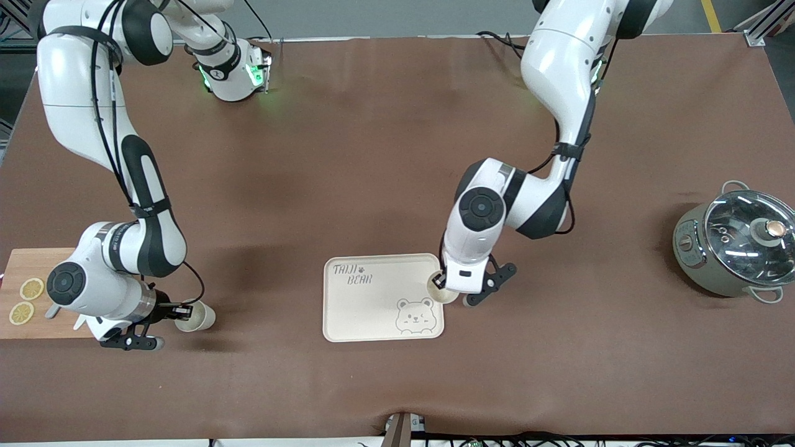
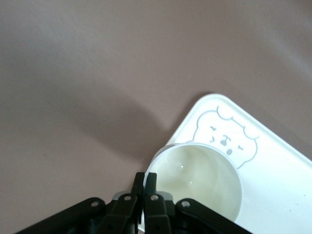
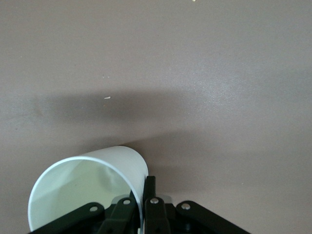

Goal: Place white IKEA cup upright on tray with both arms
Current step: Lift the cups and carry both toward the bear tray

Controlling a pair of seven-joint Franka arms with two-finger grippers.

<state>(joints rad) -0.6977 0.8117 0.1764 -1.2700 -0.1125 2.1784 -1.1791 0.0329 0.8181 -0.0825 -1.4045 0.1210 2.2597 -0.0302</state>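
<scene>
Two white cups show. My left gripper (image 1: 440, 280) is shut on the rim of an upright white cup (image 1: 445, 295) at the edge of the cream tray (image 1: 366, 304) toward the left arm's end. In the left wrist view its fingers (image 2: 145, 181) pinch the cup (image 2: 200, 180) wall, over the tray (image 2: 278, 190) beside the bear drawing. I cannot tell whether that cup rests on the tray. My right gripper (image 1: 178, 310) is shut on the rim of a second, tilted white cup (image 1: 197, 316) low over the table. The right wrist view shows this gripper (image 3: 144, 187) and cup (image 3: 87, 187).
A wooden cutting board (image 1: 31, 264) with two lemon slices lies at the right arm's end of the table. A pot with a glass lid (image 1: 739, 245) stands at the left arm's end. Brown cloth covers the table.
</scene>
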